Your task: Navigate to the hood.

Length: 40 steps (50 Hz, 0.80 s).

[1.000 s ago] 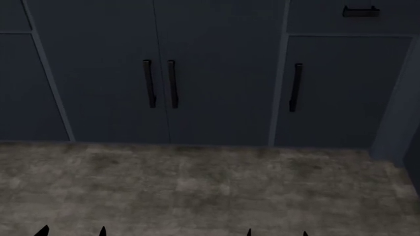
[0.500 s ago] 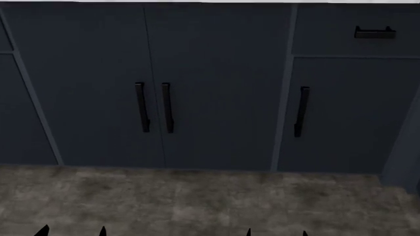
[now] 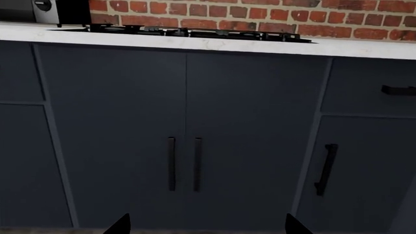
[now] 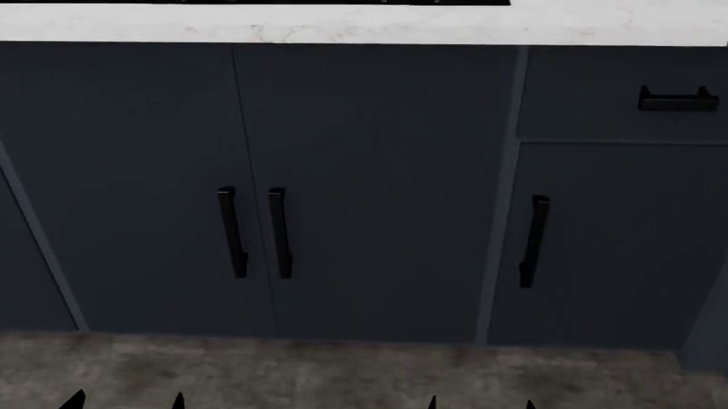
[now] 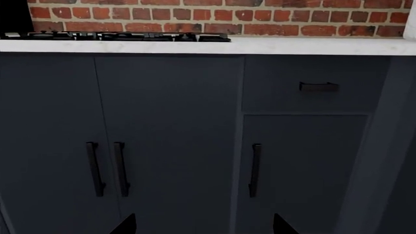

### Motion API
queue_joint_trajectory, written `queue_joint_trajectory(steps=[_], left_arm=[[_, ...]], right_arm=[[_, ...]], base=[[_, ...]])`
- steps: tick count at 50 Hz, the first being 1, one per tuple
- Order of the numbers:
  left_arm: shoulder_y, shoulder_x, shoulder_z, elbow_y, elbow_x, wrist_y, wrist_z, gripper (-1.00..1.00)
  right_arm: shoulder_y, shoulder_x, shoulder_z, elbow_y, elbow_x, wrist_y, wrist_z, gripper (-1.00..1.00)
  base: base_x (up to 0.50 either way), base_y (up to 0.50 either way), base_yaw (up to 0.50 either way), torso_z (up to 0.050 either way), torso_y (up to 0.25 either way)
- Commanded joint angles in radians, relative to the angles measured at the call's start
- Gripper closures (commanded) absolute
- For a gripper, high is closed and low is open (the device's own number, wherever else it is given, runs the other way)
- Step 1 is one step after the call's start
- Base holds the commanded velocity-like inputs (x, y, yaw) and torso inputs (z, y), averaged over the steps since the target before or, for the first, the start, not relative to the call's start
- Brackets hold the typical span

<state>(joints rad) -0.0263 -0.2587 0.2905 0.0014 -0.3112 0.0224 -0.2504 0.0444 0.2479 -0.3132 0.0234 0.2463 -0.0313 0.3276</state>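
Approach to the hood, nearly complete; hood itself out of frame.
Left gripper (image 3: 202, 225) and right gripper (image 5: 202, 224) spread wide, empty; beyond, double cabinet doors (image 4: 251, 187), white countertop (image 4: 341, 32), cooktop (image 3: 188, 32), brick wall (image 5: 260, 19). Hood presumably above, unseen; fingers mostly cropped.

A white counter (image 3: 351, 48) runs along the far brick wall, on top of dark cupboards. A black stove top (image 3: 195, 32) lies on it
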Motion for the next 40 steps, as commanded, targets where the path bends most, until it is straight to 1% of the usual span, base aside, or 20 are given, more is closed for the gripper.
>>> queue_joint_trajectory(steps=[1, 22, 34, 40], left_arm=[[-0.003, 0.018, -0.016, -0.004, 0.035, 0.009, 0.001, -1.0], [-0.007, 0.012, -0.009, -0.014, 0.029, 0.018, -0.004, -1.0], [-0.008, 0.008, -0.005, -0.014, 0.024, 0.019, -0.007, -1.0], [-0.009, 0.007, -0.002, -0.015, 0.022, 0.022, -0.008, -1.0]], right_arm=[[0.001, -0.015, 0.018, -0.002, -0.016, 0.007, -0.021, -1.0], [0.005, -0.013, 0.01, 0.003, -0.014, 0.004, -0.01, -1.0], [0.006, -0.011, 0.005, 0.001, -0.014, 0.002, -0.004, -1.0], [0.007, -0.007, 0.0, 0.007, -0.013, -0.007, -0.011, -1.0]], base=[[0.0, 0.48, 0.0, 0.0, 0.0], [0.0, 0.47, 0.0, 0.0, 0.001], [0.0, 0.4, 0.0, 0.0, 0.0], [0.0, 0.23, 0.0, 0.0, 0.002]])
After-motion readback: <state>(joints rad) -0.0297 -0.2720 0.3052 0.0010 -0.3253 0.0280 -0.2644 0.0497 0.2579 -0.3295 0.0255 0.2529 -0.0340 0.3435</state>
